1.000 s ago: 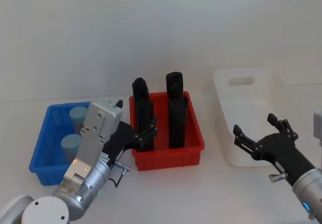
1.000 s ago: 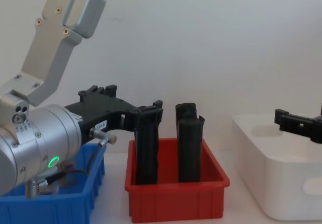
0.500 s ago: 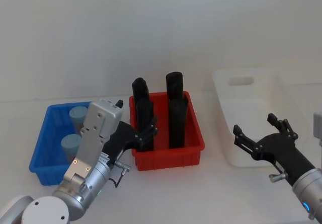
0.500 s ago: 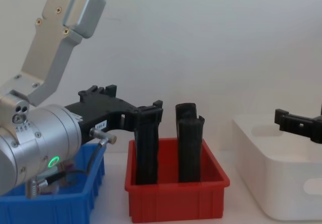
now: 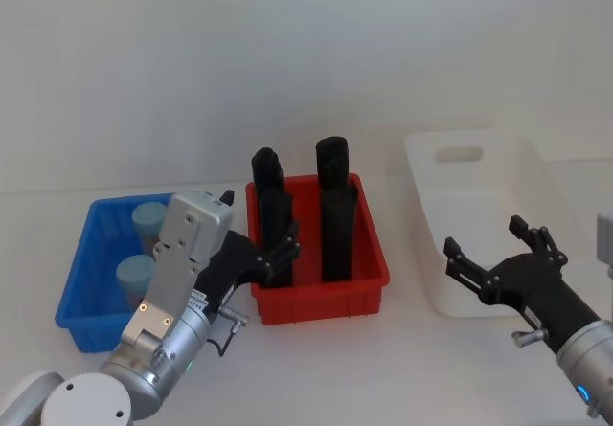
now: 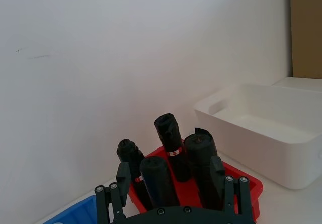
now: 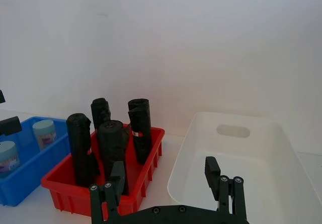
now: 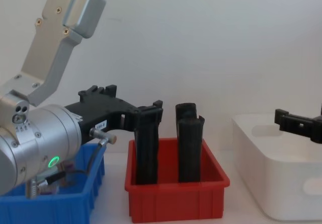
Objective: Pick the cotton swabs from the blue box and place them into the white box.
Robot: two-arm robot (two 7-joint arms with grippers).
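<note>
Left fingers [image 6: 122,176]: spread wide, nothing between them
Left gripper [image 6: 169,168]: hanging by the near right corner of the blue box [image 5: 75,278], right up against the red bin [image 5: 321,299]
Right fingers [image 7: 211,171]: wide apart too, empty
Right gripper [image 5: 484,239]: over the near edge of the white box [image 5: 421,182]
Cotton swabs [image 5: 148,218]: two jars, both in the blue box, one behind the other
Layout: blue box left, red bin with black rolls [image 5: 332,158] in the middle, white box right
</note>
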